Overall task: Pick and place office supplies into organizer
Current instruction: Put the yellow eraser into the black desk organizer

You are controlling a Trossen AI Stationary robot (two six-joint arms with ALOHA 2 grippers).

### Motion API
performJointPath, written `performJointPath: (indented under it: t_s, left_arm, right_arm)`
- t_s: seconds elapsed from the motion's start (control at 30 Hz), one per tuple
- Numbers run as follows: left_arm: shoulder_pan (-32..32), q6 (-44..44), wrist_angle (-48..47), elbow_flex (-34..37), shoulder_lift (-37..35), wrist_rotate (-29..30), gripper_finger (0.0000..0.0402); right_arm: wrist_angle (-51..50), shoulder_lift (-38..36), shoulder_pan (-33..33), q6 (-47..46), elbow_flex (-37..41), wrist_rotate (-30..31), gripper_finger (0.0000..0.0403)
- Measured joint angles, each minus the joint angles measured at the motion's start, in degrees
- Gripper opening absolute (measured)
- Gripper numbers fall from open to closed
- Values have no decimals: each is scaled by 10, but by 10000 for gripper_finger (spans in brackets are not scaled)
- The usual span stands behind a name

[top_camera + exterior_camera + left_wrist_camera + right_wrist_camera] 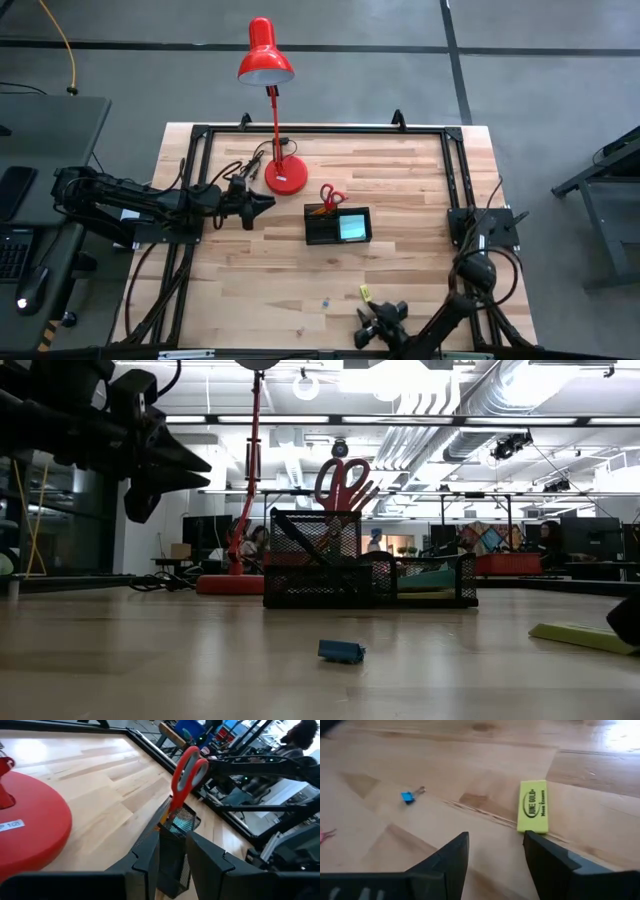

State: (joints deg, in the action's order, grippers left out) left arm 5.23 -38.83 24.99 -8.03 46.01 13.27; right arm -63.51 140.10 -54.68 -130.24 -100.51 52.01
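The black mesh organizer (338,225) stands mid-table. Red-handled scissors (332,196) stick up handles-first from its left compartment, beside an orange pencil (320,211). A teal sticky-note pad (352,228) lies in the right compartment. A yellow eraser block (533,806) lies flat on the wood near the front edge. My right gripper (496,836) hovers open just short of it, and the block's near end is by one fingertip, not between the fingers. My left gripper (172,845) waits left of the organizer, pointing at it, fingers a little apart and holding nothing.
A small blue binder clip (408,797) lies on the wood left of the eraser. The red desk lamp's round base (285,175) and a black cord (235,168) sit at the back left, close to the left gripper. A black frame (450,160) edges the table.
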Motion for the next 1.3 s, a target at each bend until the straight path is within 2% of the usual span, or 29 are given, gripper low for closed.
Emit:
performJointPath:
  t_s: [0.1,0.33,0.47,0.63,0.97,1.3]
  left_arm:
    - [0,0,0,0,0,-2,88]
    - [0,15,-8,0,0,2,88]
    - [0,22,-17,0,0,15,88]
    - [0,25,-19,0,0,50,88]
    - [0,26,-63,0,0,52,88]
    - [0,26,-101,0,0,53,88]
  right_arm:
    - [1,7,-8,0,1,28,180]
    - [1,5,-11,13,0,-17,180]
    - [9,5,-13,65,0,-43,180]
    - [13,5,-14,147,0,-45,172]
    - [3,13,-17,66,-6,19,164]
    - [78,10,-28,58,-9,15,171]
